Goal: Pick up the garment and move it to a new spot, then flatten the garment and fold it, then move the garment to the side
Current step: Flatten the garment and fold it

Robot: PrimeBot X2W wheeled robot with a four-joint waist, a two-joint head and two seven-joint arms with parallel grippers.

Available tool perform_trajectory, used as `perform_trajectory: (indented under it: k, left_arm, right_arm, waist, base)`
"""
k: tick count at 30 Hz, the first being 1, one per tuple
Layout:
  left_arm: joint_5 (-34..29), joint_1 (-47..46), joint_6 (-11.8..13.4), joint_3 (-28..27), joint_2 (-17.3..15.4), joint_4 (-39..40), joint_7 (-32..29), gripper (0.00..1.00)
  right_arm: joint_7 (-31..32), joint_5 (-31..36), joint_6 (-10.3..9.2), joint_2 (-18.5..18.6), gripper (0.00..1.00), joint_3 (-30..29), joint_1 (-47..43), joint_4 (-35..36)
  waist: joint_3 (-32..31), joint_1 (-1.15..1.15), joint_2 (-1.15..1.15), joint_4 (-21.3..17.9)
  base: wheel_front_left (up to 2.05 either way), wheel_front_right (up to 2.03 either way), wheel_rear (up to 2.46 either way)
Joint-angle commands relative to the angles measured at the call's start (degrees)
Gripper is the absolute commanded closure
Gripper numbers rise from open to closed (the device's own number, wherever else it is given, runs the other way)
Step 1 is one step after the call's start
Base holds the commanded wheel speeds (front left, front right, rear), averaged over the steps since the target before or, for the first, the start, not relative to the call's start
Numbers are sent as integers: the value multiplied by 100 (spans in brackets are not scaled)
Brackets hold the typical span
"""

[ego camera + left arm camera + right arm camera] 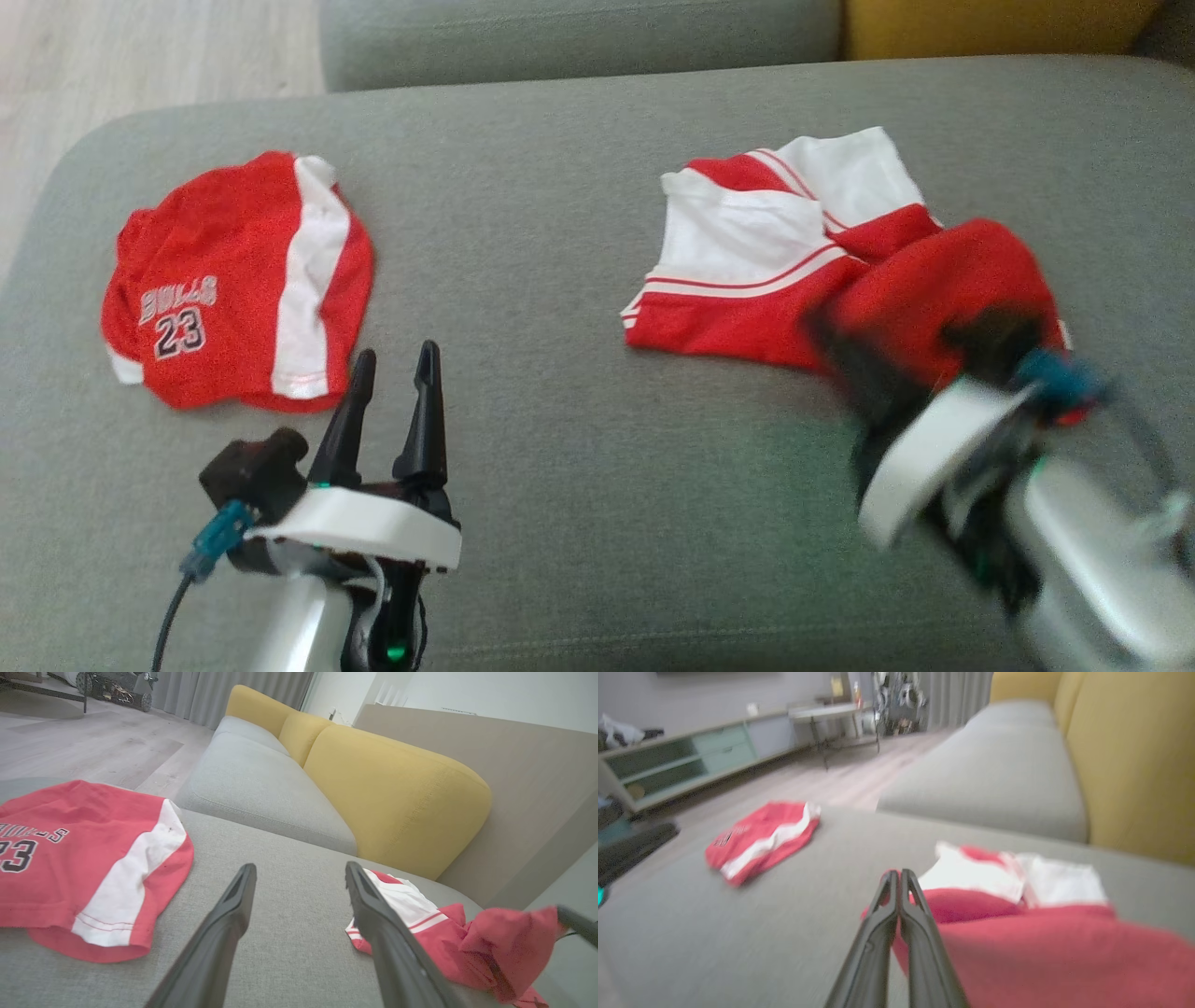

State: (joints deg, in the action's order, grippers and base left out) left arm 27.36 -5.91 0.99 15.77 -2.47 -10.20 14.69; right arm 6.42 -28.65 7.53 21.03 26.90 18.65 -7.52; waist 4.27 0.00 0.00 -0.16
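Observation:
A red and white garment (747, 243) lies crumpled on the right of the grey sofa seat (579, 467). Its near red part is lifted and draped over my right gripper (868, 364), which is blurred. In the right wrist view that gripper (896, 873) has its fingers pressed together, and red cloth (1041, 947) hangs beside them. In the left wrist view the lifted red fold (509, 938) rises to the right gripper (572, 919). My left gripper (397, 353) hovers open and empty over bare seat at the lower left (300, 868).
A second red garment (233, 280) with a white stripe and the number 23 lies folded at the seat's left, just beyond my left gripper. Yellow back cushions (397, 793) rise behind. Wooden floor (112, 56) lies past the left edge.

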Motion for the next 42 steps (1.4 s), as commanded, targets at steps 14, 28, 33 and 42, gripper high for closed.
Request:
perform_trajectory:
  k: [14, 28, 33, 42]
  left_arm:
    - [-45, -117, -20, -209, -41, 151, 30, 0]
    - [-44, -299, -32, -197, -41, 174, 30, 0]
    - [-105, -473, -82, -103, -41, 124, 30, 0]
    - [-544, -1396, -232, 293, -41, -666, 30, 0]
  right_arm:
    - [1507, -170, -4, 1033, 0, 1103, -1038, 231]
    - [355, 1067, -4, -333, 0, -1757, -920, 1001]
    - [-310, 1459, -4, -1044, 0, -2159, -1032, 839]
    - [-903, 1639, -4, -1518, 0, -2139, -819, 735]
  waist:
    - [-34, 0, 0, -336]
    - [47, 0, 0, -388]
    - [182, 0, 0, -500]
    - [734, 0, 0, -1002]
  base:
    - [0, 0, 0]
    - [0, 0, 0]
    - [0, 0, 0]
    - [0, 0, 0]
